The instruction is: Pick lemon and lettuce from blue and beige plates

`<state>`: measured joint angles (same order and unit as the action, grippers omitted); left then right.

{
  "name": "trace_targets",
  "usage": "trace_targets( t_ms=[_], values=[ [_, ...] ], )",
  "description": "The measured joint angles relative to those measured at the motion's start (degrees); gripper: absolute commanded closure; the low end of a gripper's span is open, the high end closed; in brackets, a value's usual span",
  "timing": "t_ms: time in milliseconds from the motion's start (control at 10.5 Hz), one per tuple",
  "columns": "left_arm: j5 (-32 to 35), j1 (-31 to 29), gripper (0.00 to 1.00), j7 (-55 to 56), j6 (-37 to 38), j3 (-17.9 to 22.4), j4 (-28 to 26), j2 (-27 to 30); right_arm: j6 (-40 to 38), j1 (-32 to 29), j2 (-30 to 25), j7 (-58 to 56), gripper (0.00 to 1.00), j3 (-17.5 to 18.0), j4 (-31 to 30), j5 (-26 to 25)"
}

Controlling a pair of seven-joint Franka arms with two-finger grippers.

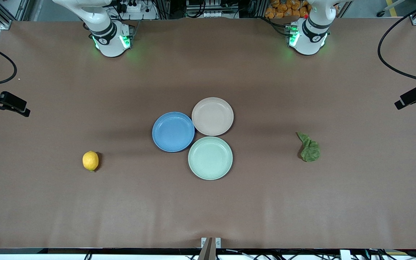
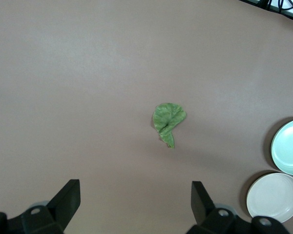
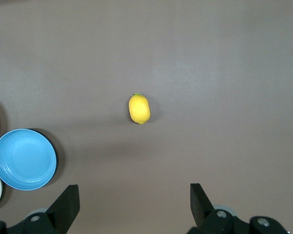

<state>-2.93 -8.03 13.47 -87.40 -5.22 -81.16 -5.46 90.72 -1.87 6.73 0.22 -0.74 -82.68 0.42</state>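
Mint plate (image 1: 210,158) nearest camera, bare. Left gripper (image 2: 136,204) jaws wide over lettuce (image 2: 168,121); right gripper (image 3: 135,204) jaws wide over lemon (image 3: 139,108). Both items on table, blue plate (image 1: 173,131) and beige plate (image 1: 212,116) bare. Judged: pre-grasp; next, descend, close.

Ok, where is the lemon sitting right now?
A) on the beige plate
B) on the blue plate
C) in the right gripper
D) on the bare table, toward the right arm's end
D: the lemon lies on the bare table toward the right arm's end, apart from the empty blue plate.
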Motion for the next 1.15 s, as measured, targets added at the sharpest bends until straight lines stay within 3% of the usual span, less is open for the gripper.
trace_targets(
  t_ms=[1147],
  values=[
    [1.2, -0.34, 0.0, -2.23, 0.0, 0.04, -0.01, -0.49, 1.7, -0.43, 1.12, -0.99, 0.0, -0.43, -0.08, 0.0]
  ],
)
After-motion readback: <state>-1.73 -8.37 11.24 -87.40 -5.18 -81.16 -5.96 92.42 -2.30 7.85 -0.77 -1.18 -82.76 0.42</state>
